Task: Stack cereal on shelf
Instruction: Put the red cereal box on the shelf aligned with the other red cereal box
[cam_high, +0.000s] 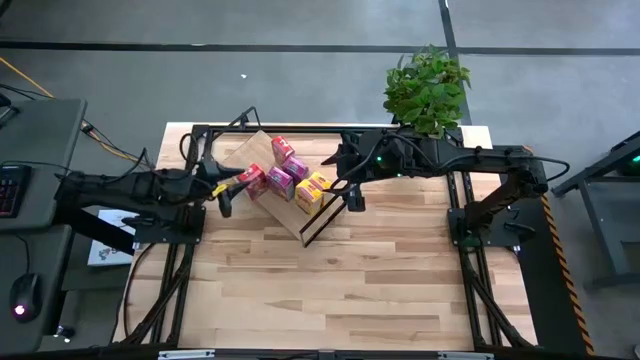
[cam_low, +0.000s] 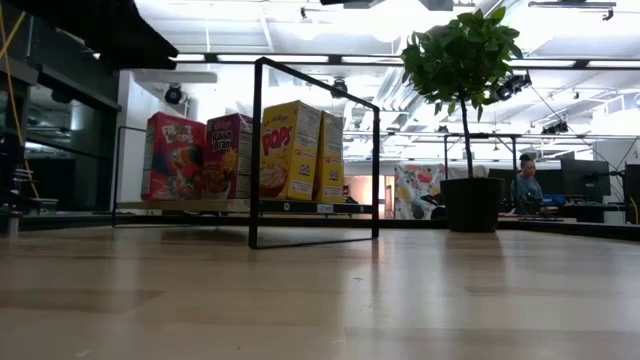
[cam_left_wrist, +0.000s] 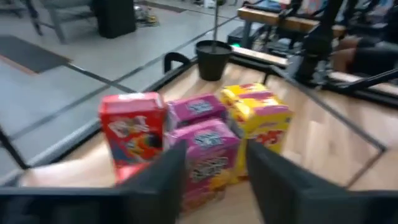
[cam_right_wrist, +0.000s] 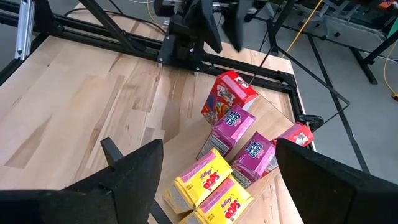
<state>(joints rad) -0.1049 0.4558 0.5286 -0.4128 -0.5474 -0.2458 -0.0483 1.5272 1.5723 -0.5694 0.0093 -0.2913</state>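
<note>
Six small cereal boxes stand upright on the light wood shelf board (cam_high: 256, 152), which lies slantwise on the table with its black wire frame (cam_high: 322, 222) at the near right end. They are two red boxes (cam_high: 283, 148) (cam_high: 252, 180), two pink-purple boxes (cam_high: 295, 166) (cam_high: 280, 185) and two yellow boxes (cam_high: 318, 182) (cam_high: 307, 198). My left gripper (cam_high: 226, 198) is open at the board's left side; its fingers (cam_left_wrist: 163, 183) stand just short of a red box. My right gripper (cam_high: 352, 198) is open, above and right of the yellow boxes (cam_right_wrist: 208, 190).
A potted green plant (cam_high: 427, 90) stands at the table's far right corner. The arms' black base frames (cam_high: 470, 215) run along both sides. Bare tabletop (cam_high: 330, 290) lies toward the near edge. A person (cam_low: 527, 185) sits in the room behind.
</note>
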